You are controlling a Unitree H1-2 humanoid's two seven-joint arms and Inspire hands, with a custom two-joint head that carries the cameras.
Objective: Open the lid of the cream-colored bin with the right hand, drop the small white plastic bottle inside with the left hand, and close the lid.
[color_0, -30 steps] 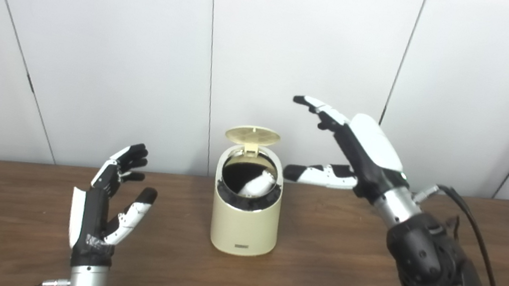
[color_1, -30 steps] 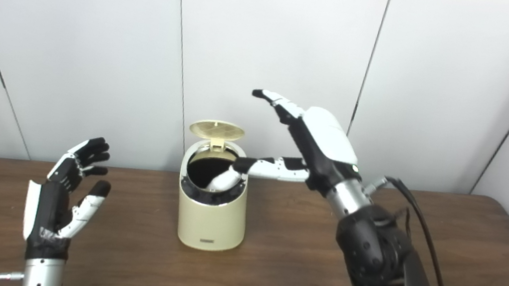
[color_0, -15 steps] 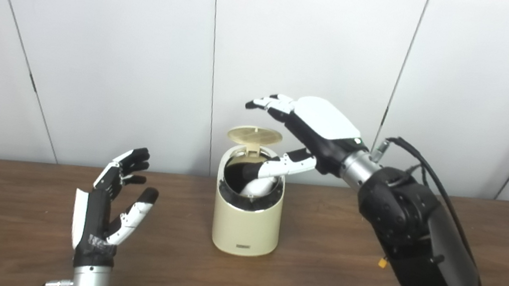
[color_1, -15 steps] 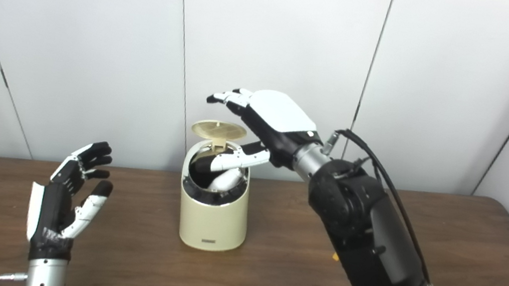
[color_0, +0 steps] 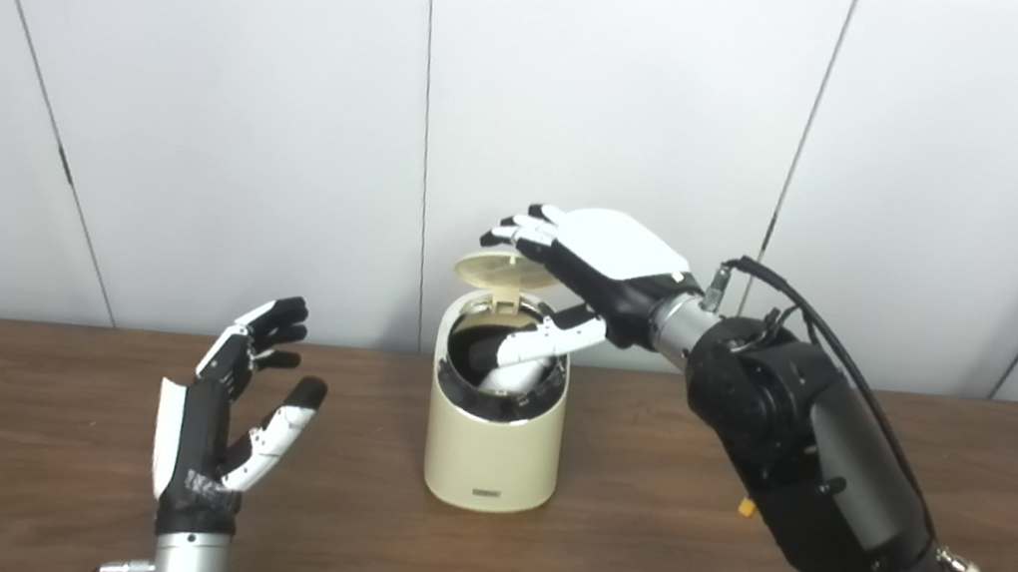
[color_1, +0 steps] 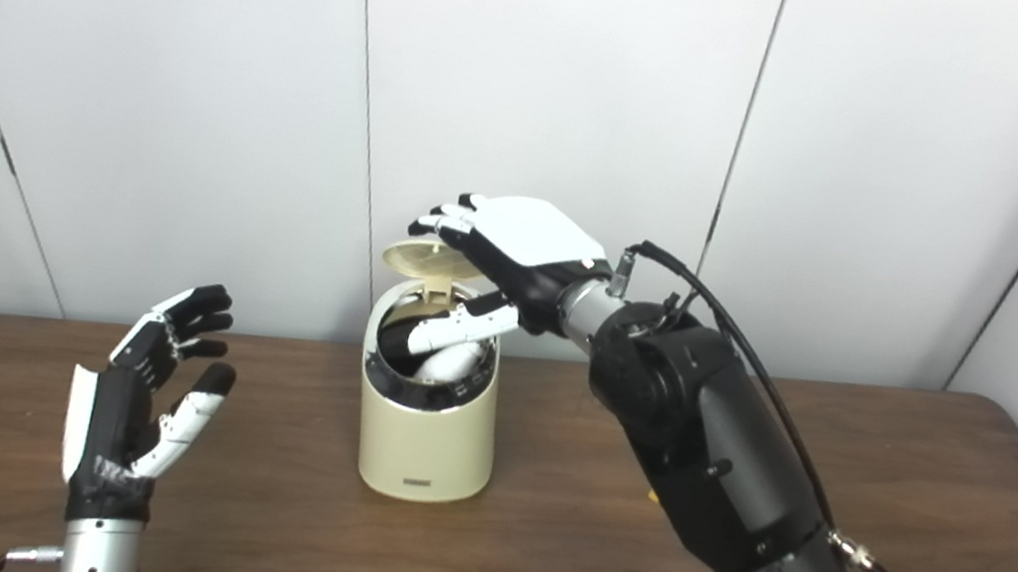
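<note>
While the cream bin [color_0: 492,445] stands mid-table w/ lid [color_0: 507,270] raised, we note the small white bottle [color_0: 518,375] leaning inside. Right hand [color_0: 595,261]: fingers spread, tips on lid, holding nothing. Left hand [color_0: 219,419] part open, empty.

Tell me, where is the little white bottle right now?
The white bottle lies tilted inside the open cream bin at the table's middle, under the right hand.
</note>
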